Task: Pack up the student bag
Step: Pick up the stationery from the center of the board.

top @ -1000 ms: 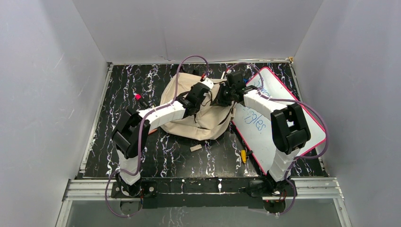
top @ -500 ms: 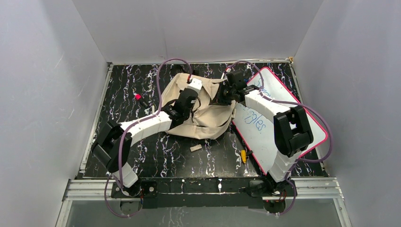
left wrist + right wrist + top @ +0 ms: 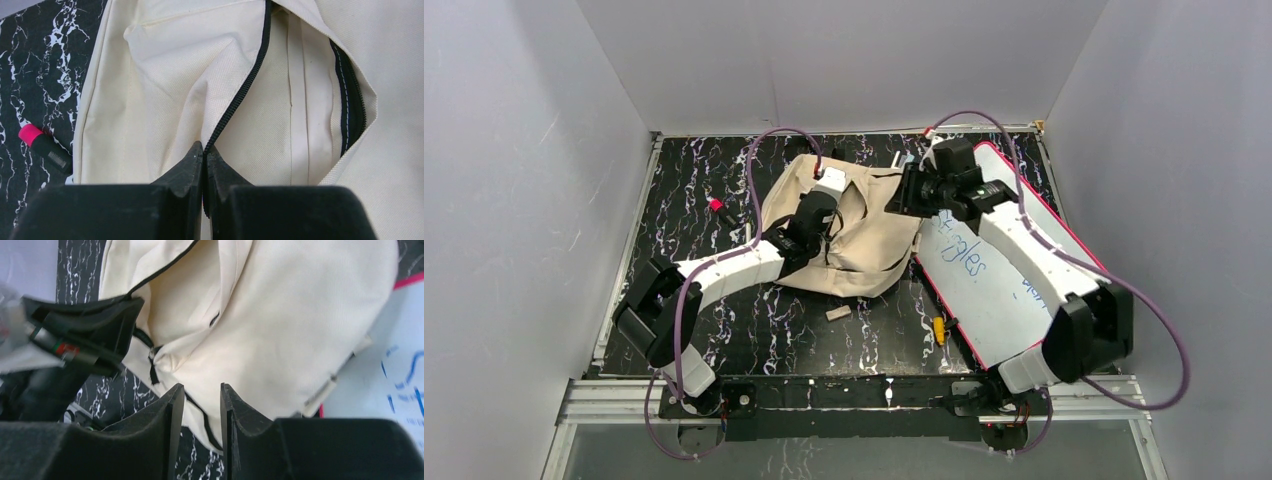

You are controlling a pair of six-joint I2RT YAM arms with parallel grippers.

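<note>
Right now the student bag (image 3: 864, 250) lies on the black table (image 3: 774, 320) with white streaks, in the middle and toward the far side. It is made of cream cloth. Its black zipper (image 3: 240, 95) runs up the cloth, and the cloth beside it bunches in a fold.

The left gripper (image 3: 203, 150) sits over the bag, near its far left corner. Its 2 fingers are pinched tight on the cloth edge where the zipper runs.

The right gripper (image 3: 201, 390) hangs by the bag's far right corner. Its 2 fingers stand a little apart and nothing is held between them. The bag's cloth shows through the gap.

The bag's right side lies just beside the pink edge of the whiteboard (image 3: 979, 300), which has blue writing on it. A black marker with a pink end (image 3: 42, 145) lies on the table left of the bag. A small pale block (image 3: 838, 312) and a small yellow thing (image 3: 939, 328) lie apart from each other on the near side of the bag
</note>
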